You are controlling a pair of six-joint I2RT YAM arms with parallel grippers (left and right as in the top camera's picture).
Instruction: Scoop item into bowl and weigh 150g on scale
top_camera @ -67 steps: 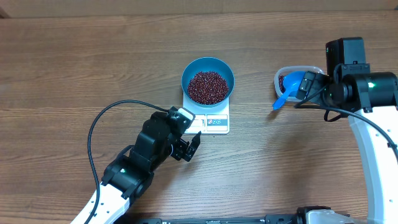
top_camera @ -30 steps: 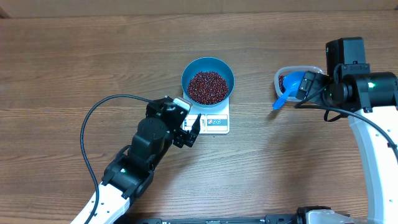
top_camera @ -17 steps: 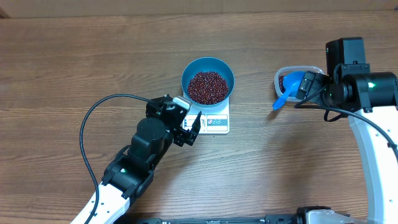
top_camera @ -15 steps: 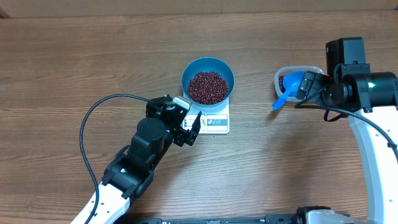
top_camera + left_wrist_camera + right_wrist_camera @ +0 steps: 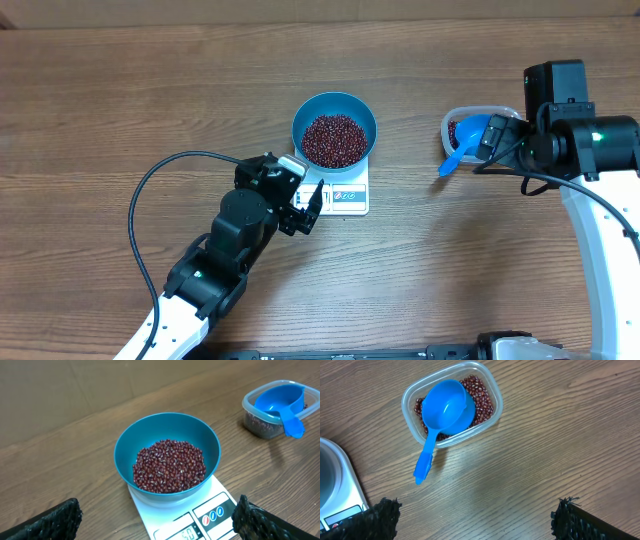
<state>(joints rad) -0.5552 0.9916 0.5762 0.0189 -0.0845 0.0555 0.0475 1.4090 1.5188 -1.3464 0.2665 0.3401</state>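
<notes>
The blue bowl (image 5: 335, 128) stood on the far half of the white kitchen scale (image 5: 346, 198) near the middle of the table (image 5: 150, 90). It held a heap of dark red-brown beans (image 5: 334, 139) that covered its floor and rose partway up its wall. Toward the table's right edge sat the clear plastic tub (image 5: 492, 406) with more beans in it. The blue scoop (image 5: 445, 407) lay cup-up inside, its handle (image 5: 424, 462) sticking out over the rim on the side toward the scale. The left gripper (image 5: 305, 210) hovered just beside the scale's near left corner, its jaws spread wide and holding nothing, with the wrist camera looking across the display at the bowl. The right gripper (image 5: 490, 140) hung over the table beside the tub, likewise wide open and empty, apart from both tub and scoop. With the scoop lying free and neither gripper gripping anything, the step in hand looked like checking the weight rather than scooping. The digits on the display were too small to read, so I could not tell whether the target had been met. If the load was short, the next move would call for the right gripper to close on the scoop's handle and carry a small, level portion over to the bowl. The left gripper would need to keep clear of the scale, since any touch could upset the reading.
</notes>
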